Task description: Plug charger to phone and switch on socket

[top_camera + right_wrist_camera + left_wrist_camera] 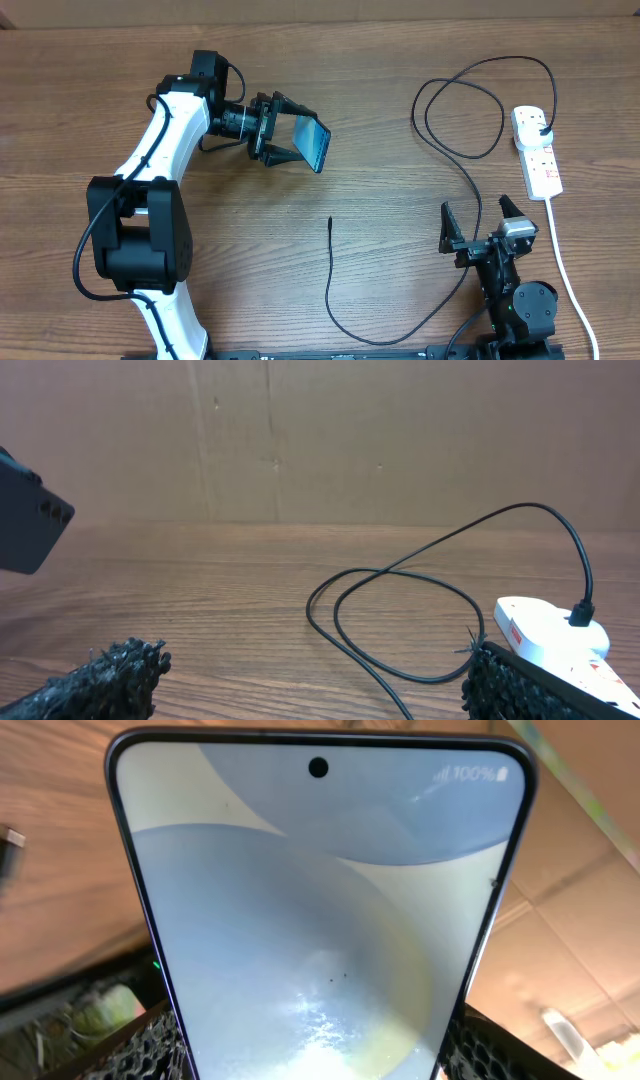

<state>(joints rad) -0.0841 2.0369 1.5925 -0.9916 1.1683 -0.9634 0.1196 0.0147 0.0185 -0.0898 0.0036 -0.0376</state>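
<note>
My left gripper (283,128) is shut on the phone (312,143) and holds it on edge above the table at upper centre-left. In the left wrist view the phone (320,910) fills the frame between the fingers, screen lit, "100%" at its top. The charger cable (455,150) loops across the right half; its connector tip (330,220) lies free mid-table, and its plug (541,131) sits in the white socket strip (535,150) at the far right. My right gripper (481,222) is open and empty at lower right. In the right wrist view the cable (400,600) and socket (550,635) lie ahead.
The socket's white cord (565,270) runs down the right side past my right arm's base. A cardboard wall (350,440) stands behind the table. The phone's dark back (30,525) shows at the left of the right wrist view.
</note>
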